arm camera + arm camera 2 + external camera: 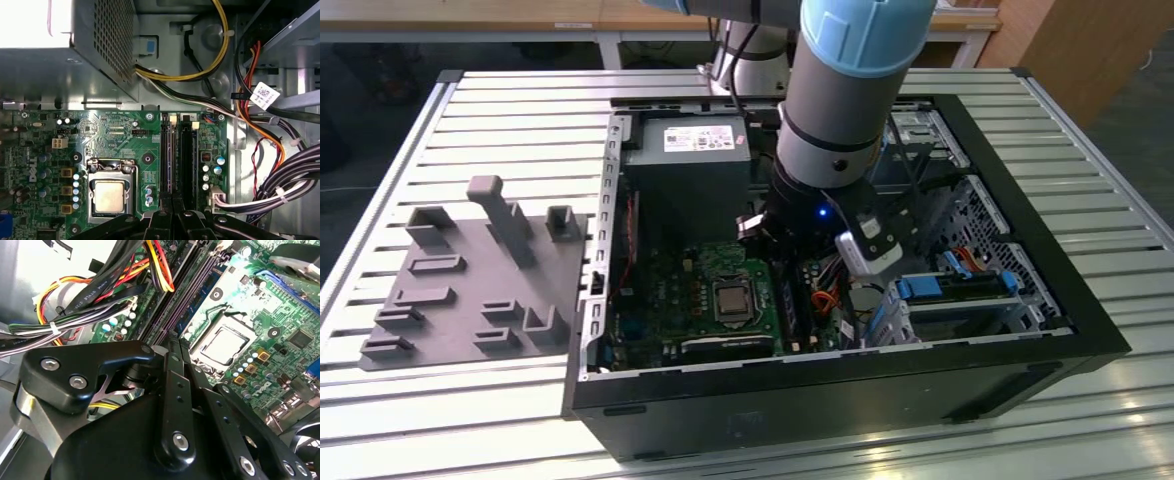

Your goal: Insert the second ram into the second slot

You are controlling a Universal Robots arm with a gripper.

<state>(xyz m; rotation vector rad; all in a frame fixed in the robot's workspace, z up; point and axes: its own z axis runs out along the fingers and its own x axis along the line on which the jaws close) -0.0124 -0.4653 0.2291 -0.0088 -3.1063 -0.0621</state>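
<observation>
The claw [176,347], seemingly closed (whether on anything I cannot tell), sits low at the end of the slots [192,290] beside the socket [220,342], probably lined up to press downward.

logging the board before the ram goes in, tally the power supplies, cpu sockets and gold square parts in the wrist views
power supply: 1
cpu socket: 1
gold square parts: 3
total: 5
</observation>
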